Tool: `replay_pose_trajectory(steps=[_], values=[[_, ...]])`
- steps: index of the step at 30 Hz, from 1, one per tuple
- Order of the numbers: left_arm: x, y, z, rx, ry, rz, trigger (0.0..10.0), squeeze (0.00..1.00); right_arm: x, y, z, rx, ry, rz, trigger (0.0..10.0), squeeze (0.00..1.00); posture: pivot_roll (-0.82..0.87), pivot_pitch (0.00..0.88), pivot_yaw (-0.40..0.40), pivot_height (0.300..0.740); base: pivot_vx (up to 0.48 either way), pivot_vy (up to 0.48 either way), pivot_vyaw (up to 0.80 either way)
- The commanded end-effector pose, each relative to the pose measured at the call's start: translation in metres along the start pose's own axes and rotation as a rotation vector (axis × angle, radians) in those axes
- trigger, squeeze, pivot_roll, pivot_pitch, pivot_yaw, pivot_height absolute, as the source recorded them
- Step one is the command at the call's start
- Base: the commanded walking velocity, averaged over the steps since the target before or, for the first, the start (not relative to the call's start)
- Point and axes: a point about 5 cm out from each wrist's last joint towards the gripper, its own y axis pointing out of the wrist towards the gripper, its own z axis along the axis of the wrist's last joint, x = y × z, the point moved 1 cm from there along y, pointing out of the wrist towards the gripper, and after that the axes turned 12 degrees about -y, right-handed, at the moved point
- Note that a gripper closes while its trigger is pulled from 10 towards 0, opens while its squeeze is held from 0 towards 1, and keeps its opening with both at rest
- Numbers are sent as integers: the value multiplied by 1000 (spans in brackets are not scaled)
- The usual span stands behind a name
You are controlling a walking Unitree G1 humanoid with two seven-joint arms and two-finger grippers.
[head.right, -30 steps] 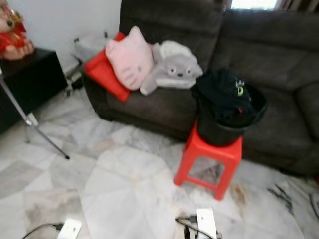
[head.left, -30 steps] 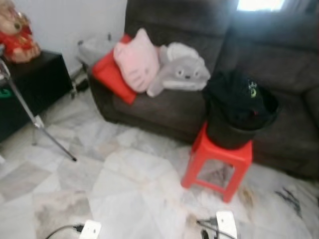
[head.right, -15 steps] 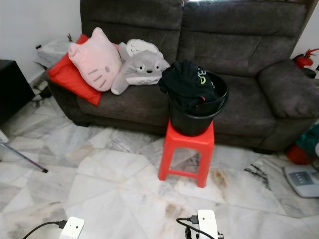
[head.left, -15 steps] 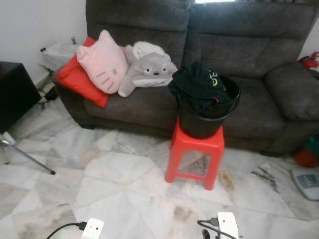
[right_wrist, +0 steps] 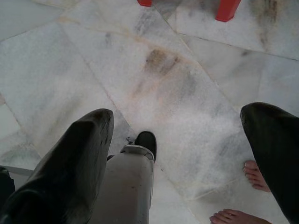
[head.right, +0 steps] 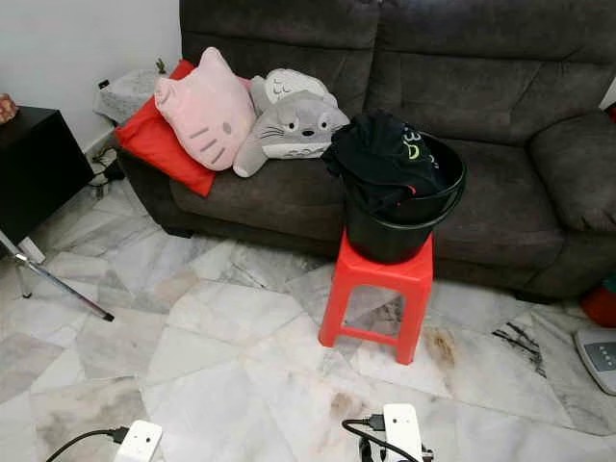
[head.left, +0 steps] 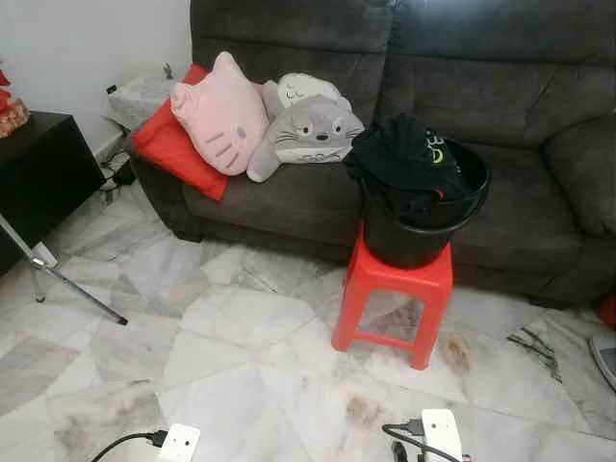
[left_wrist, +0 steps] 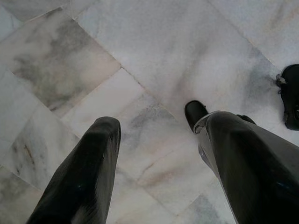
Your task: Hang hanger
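Sitting on the red stool (head.right: 377, 289) before the grey sofa (head.right: 500, 87), a black bucket (head.right: 399, 226) brims with dark clothing (head.right: 380, 159); no hanger can be made out. Over marble floor (left_wrist: 154, 51), left gripper (left_wrist: 156, 135) hangs fingers spread, empty. Right gripper (right_wrist: 182, 140) likewise gapes, holding nothing, a person's bare toes (right_wrist: 254, 175) just beside it.

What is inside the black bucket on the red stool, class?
Dark clothing with a pale logo is heaped in the black bucket on the red stool, spilling over its rim. Whatever lies beneath the clothing, hangers included, is covered.
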Motion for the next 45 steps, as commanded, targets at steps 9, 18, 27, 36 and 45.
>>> replay_pose_trajectory(steps=[9,18,27,36,45], values=[[1,0,-3,-18,-27,-8,10000,0,0,0,3,11,-2,0,10000,0,-121,0,8,727,311,0,0],[1,0,-3,-17,-35,-12,10000,0,1,0,2,11,1,-2,10000,0,-122,0,8,727,360,0,0],[2,0,-2,-16,-35,-15,10000,0,0,0,2,7,5,-5,10000,0,-122,0,9,727,375,0,0],[2,0,-3,-18,-34,-14,10000,0,0,0,1,0,3,-8,10000,0,-121,0,10,727,376,0,-549],[0,0,-4,-21,-18,-5,10000,0,0,1,2,-1,1,-6,10000,0,-121,0,10,727,158,0,-659]])
